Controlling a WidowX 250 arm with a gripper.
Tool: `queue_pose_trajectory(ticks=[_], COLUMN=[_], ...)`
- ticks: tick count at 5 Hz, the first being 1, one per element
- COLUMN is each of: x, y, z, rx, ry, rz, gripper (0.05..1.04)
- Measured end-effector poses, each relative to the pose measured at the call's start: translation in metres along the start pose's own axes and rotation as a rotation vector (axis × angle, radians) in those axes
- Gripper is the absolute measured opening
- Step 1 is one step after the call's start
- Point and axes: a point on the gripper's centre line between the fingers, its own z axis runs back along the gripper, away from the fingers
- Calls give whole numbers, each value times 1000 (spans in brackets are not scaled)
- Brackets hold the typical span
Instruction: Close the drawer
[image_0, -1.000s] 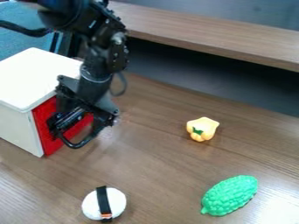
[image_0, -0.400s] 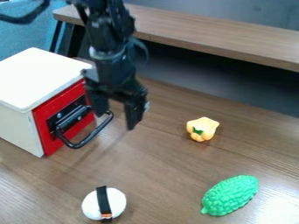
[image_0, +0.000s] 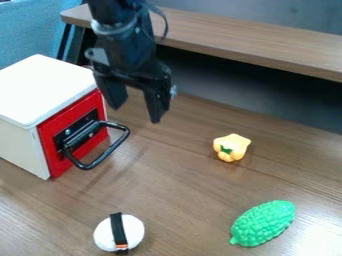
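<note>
The drawer's red front (image_0: 56, 129) lies flush with the edges of the white box (image_0: 41, 90) at the left, with no gap visible between them. Its black loop handle (image_0: 100, 159) sticks out over the table. My gripper (image_0: 137, 112) hangs above the table, up and to the right of the handle and apart from it. The two fingers are spread open with nothing between them.
A yellow pepper toy (image_0: 231, 147) sits right of centre, a green bumpy toy (image_0: 263, 223) at the lower right, and a white rice-ball toy with a black band (image_0: 132, 231) near the bottom. A raised wooden shelf (image_0: 247, 37) runs along the back.
The gripper was in front of the drawer handle and has moved right and up, away from it, uncovering the red front. Drawer and toys look the same as before.
</note>
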Motion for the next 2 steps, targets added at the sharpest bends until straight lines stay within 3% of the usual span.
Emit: queue_pose_trajectory(ticks=[1, 2], x=[-9, -13], y=[0, 2], z=[23, 30], rx=[6, 21], ry=[-86, -130], rz=[7, 24], gripper=[999, 999])
